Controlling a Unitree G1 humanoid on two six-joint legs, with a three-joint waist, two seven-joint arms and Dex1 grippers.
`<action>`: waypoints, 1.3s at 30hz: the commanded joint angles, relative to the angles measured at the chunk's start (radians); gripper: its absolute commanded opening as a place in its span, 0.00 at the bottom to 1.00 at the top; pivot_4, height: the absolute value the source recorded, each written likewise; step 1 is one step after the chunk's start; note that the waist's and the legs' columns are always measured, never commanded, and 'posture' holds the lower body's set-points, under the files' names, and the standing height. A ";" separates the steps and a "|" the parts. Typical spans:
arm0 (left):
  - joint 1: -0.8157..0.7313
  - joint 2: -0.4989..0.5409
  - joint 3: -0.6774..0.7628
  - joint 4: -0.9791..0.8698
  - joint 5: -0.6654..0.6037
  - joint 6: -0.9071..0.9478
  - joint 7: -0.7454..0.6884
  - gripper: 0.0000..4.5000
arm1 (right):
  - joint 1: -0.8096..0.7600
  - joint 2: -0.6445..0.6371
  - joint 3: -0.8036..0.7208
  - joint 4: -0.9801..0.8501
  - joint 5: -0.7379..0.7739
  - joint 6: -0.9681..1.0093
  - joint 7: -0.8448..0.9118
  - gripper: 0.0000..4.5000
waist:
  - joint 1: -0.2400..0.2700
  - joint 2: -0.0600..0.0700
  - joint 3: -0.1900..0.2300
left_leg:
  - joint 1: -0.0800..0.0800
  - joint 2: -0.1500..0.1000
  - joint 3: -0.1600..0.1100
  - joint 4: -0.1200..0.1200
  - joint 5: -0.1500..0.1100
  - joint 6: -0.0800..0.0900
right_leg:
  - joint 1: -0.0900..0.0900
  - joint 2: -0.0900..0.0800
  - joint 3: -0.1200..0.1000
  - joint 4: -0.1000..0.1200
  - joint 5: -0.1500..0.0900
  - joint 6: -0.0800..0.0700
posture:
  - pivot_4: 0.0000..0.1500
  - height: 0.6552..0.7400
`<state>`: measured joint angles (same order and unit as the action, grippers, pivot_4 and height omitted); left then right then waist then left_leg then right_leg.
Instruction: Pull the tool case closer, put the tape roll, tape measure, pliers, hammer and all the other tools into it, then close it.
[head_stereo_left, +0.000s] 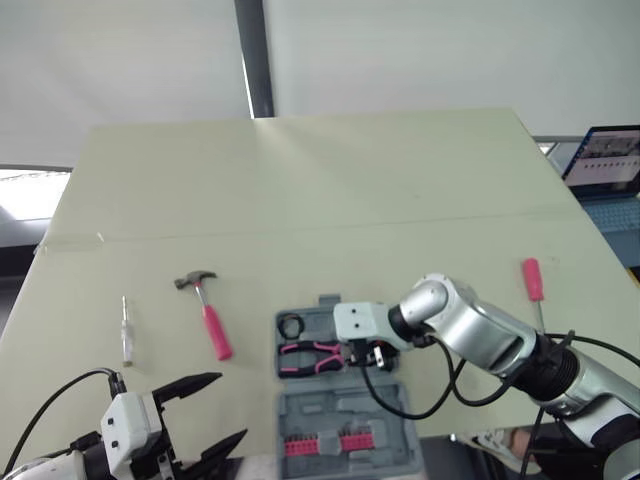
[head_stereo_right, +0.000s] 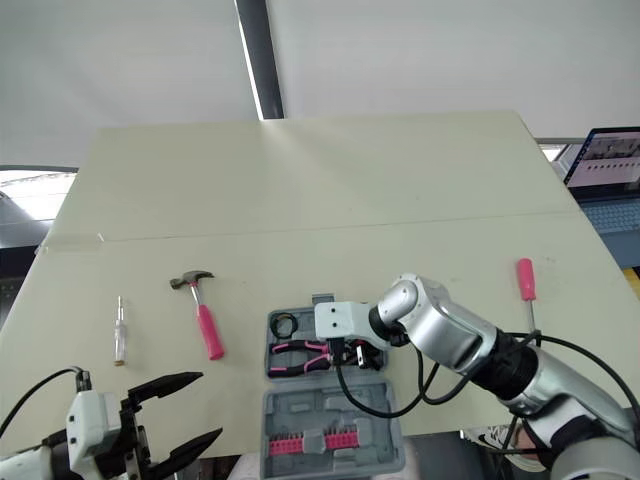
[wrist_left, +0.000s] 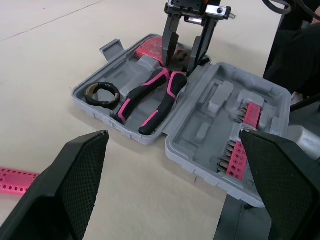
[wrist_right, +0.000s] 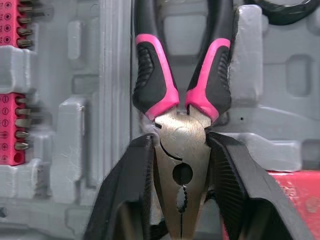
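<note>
Tool case (head_stereo_left: 340, 410): open at the near edge of the pale table (head_stereo_left: 350, 190); the right wrist view shows the right gripper (wrist_right: 182, 139) opening around the metal head of the pliers (wrist_right: 182, 155) inside it, and the left wrist view adds the tape roll (wrist_left: 90, 95) beside them. Left gripper (head_stereo_left: 228, 407): spread wide, left of the case. Hammer (head_stereo_left: 208, 315) left of the case, pink screwdriver (head_stereo_left: 533, 280) right of it, laptop (head_stereo_left: 605, 160) beyond that.

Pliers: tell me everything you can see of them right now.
The pliers are combination pliers with a bare metal head, jaws closed, and black handles with pink grips. They lie flat in the open tool case, handles close together, beside the dark tape roll. The fingers of the right gripper sit against both sides of the head. A red tool lies next to it.
</note>
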<state>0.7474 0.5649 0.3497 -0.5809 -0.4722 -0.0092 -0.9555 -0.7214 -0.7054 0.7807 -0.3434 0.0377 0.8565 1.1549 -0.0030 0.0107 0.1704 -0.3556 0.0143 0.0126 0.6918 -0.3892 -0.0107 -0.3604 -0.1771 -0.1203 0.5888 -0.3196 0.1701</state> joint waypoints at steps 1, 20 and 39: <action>-0.001 -0.006 -0.011 -0.016 -0.001 -0.019 -0.001 1.00 | 0.000 0.010 -0.033 -0.030 0.017 0.026 0.004 0.82 | 0.001 0.000 0.000 | 0.000 0.000 0.000 0.000 0.000 0.000 | 0.000 0.000 0.000 0.000 0.000 0.000 | 1.00 0.97; -0.030 -0.003 -0.032 0.015 0.006 -0.045 -0.004 1.00 | 0.318 0.103 -0.382 -0.007 0.264 -0.164 -0.045 0.03 | 0.002 -0.001 0.000 | 0.000 0.000 0.000 0.000 0.000 0.000 | 0.000 0.000 0.000 0.000 0.000 0.000 | 1.00 0.97; -0.030 0.007 -0.032 -0.014 0.001 -0.018 0.009 1.00 | 0.371 0.139 -0.356 0.135 0.222 -0.247 -0.071 0.03 | 0.002 -0.001 -0.001 | 0.001 0.000 0.000 0.000 0.000 0.000 | 0.001 0.000 0.000 0.000 0.000 0.000 | 1.00 0.97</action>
<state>0.7131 0.5661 0.3154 -0.5722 -0.4655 -0.0246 -0.9496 -0.3583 -0.5678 0.4258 -0.1914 0.2515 0.6245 1.0770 -0.0009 0.0095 0.1698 -0.3548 0.0143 0.0128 0.6920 -0.3892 -0.0107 -0.3596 -0.1771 -0.1204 0.5893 -0.3196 0.1701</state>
